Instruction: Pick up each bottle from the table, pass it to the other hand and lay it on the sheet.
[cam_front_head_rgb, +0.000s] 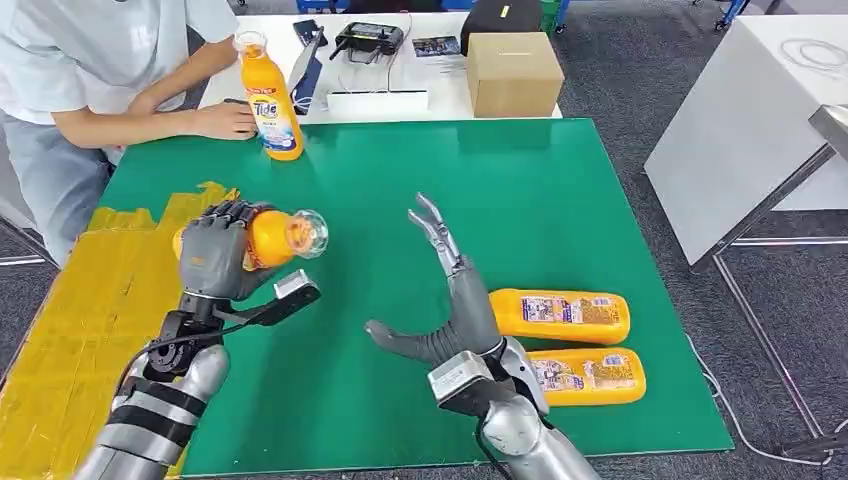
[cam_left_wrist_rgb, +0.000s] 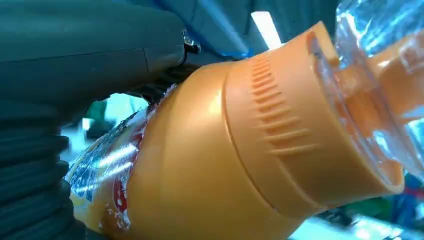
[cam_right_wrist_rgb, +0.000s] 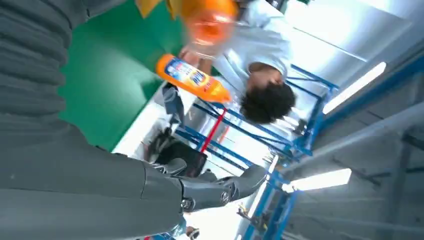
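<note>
The left hand (cam_front_head_rgb: 215, 252) grips the orange bottle (cam_front_head_rgb: 272, 238) above the green sheet (cam_front_head_rgb: 560, 190), cap toward the spread, empty right hand (cam_front_head_rgb: 452, 300) — likely stiff, slick-labelled, weighty — best taken around its body.

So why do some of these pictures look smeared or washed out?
Head view: sharp, evenly lit. Left wrist view: the held bottle sits too close, soft, with glare on its clear cap. Right wrist view: ceiling lights blow out, and the near bottle is blurred.

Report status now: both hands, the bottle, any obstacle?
Left hand holds orange plastic bottle, cap toward right hand, open. Two orange bottles lie on green sheet. Path between hands clear.
</note>
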